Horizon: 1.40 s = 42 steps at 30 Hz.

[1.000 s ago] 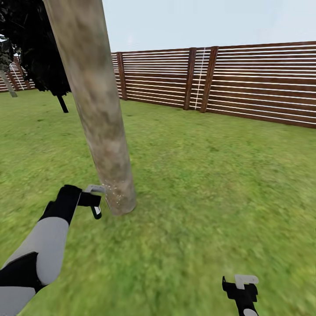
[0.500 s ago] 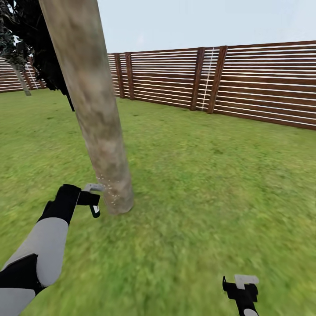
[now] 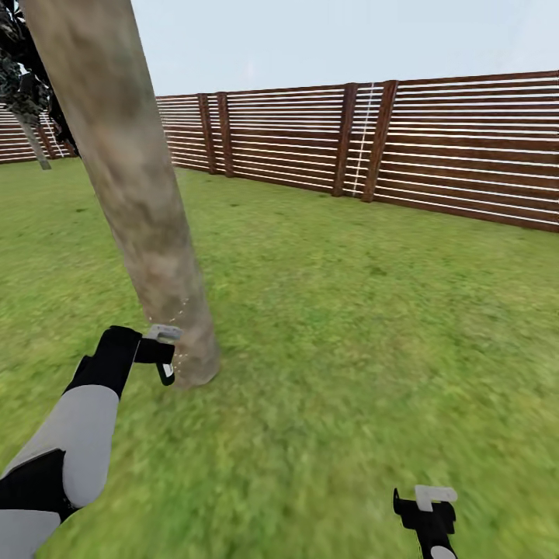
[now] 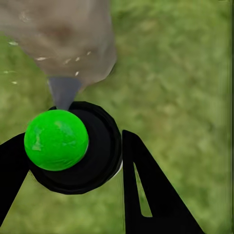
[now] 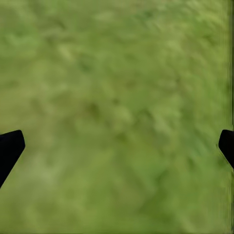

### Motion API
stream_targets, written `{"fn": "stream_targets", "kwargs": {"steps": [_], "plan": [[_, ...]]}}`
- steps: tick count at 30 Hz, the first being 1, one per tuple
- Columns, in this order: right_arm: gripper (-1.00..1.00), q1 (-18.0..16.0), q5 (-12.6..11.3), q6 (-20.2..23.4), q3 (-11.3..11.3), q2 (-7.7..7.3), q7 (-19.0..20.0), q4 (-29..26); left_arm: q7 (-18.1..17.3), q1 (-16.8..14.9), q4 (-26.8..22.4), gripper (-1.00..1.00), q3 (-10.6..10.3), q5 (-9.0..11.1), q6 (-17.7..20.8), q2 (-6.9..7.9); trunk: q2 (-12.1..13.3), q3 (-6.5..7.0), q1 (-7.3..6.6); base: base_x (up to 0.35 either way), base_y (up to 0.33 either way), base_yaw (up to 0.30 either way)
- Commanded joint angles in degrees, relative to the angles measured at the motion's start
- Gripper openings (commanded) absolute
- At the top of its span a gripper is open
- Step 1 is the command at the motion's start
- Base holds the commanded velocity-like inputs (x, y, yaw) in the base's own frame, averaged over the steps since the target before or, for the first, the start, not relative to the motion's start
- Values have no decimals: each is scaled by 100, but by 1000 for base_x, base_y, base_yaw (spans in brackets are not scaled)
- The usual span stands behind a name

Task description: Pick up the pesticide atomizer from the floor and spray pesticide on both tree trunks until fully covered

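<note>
What moved: the whole head picture has slid, so the camera turned; the tree trunk [image 3: 124,194] now sits further to the left of the frame, and the fence [image 3: 388,140] has slid too.
Sprayer: the sprayer [image 4: 73,146], a black round body with a green ball top and a grey nozzle, is held in the left gripper [image 3: 164,355] at the lower left of the head picture.
Left gripper: its two black fingers are closed on the sprayer's sides.
Right gripper: the right gripper [image 3: 425,508] is at the bottom right, over the grass [image 3: 349,349], wide apart and holding nothing.
Which way: the nozzle points straight at the foot of the trunk, just beside it; the trunk's long way runs up and leans toward the upper left.
Nearer arm: the left one, by far.
Spray: small white specks [image 3: 180,314] sit low on the trunk; the bark higher up looks bare, so I think much is left to do.
Hard to see: the trunk's top is cut off; a second tree [image 3: 23,101] in the upper left corner is only partly seen.
</note>
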Motion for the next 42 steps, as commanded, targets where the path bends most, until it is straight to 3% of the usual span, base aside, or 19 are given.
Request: {"fn": "stream_targets", "kwargs": {"steps": [1,9,14,24,29,33,37,38,40,42], "plan": [[100,-2,-54,-14,50,-1,-12,1,-57,-5,-9,-100,24,-56,12,1,-2,-5,-1,1,-273,4],[100,-2,-54,-13,50,-1,-12,1,-37,13,1,-100,58,-57,4,51,-2,-5,-1,0,-273,215],[100,-2,-54,-13,50,-1,-15,1,290,177,67,-100,52,-47,-4,35,-2,-5,-1,88,-273,245],[100,-2,-54,-13,50,-10,-21,9,338,220,85,-100,108,-35,-5,31,-2,-5,-1,155,-266,12],[100,-2,-54,-13,50,-5,-21,5,369,506,32,-100,134,-50,-11,82,-2,-5,-1,148,-263,0],[100,-2,-54,-14,50,-1,-21,5,961,752,68,-100,138,13,-39,106,-2,-5,-1,103,-263,101],[100,-2,-54,-13,50,-1,-21,2,1030,791,79,-100,146,26,-41,92,-2,-5,-1,118,-262,270],[100,-2,-54,-14,50,-1,-21,3,1037,793,84,-100,205,26,-41,95,-2,-5,-1,177,-242,277],[100,-2,-54,-13,50,-1,-21,3,1042,794,80,-100,591,22,-58,92,-2,-5,-1,210,-220,278],[100,-2,-52,-13,50,-1,-21,4,1047,794,80,-100,785,6,-70,80,-2,-5,-1,230,-205,278]]}}
